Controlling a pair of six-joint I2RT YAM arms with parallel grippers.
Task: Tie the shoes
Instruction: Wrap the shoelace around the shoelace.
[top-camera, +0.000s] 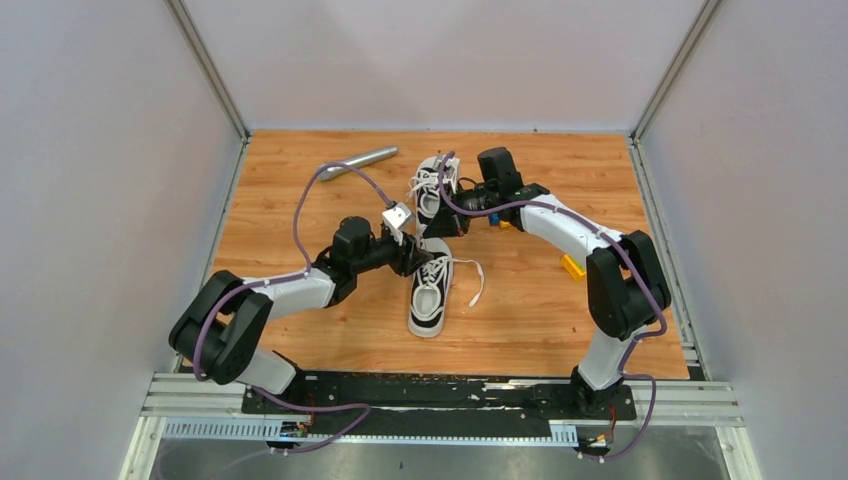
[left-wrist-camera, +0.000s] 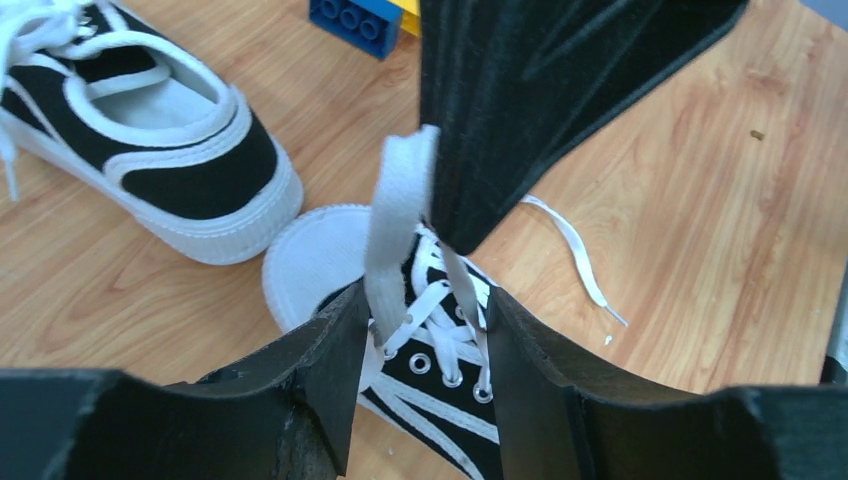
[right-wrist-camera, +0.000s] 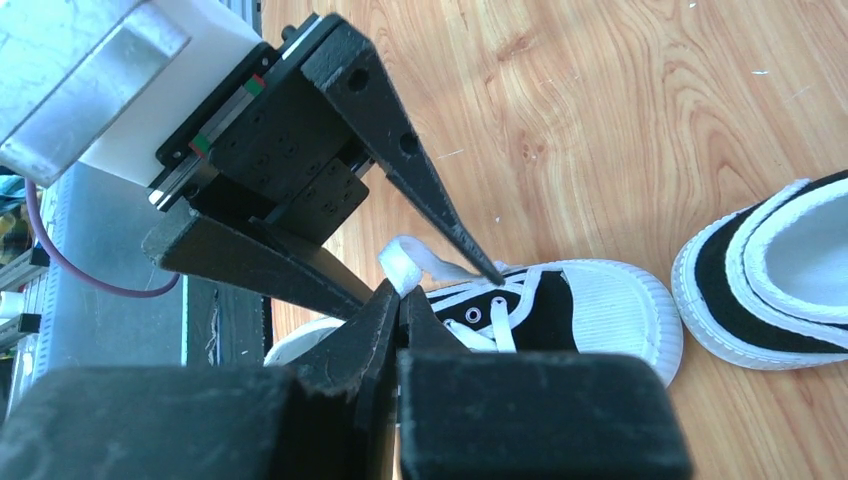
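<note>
Two shoes (top-camera: 430, 295) occupy a pale-walled wooden tabletop (top-camera: 540, 310).

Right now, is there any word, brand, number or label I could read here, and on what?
No text is readable.
Near shoe and far shoe: no brand or size mark shows.
Blue block: studs too blurred to read.

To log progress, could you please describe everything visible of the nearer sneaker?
The nearer sneaker is black canvas with white stripes, white rubber toe cap and sole, metal eyelets. It sits upright on the wooden table, toe pointing away, untied. The shut right gripper holds one lace up; the open left gripper straddles its eyelets.
</note>
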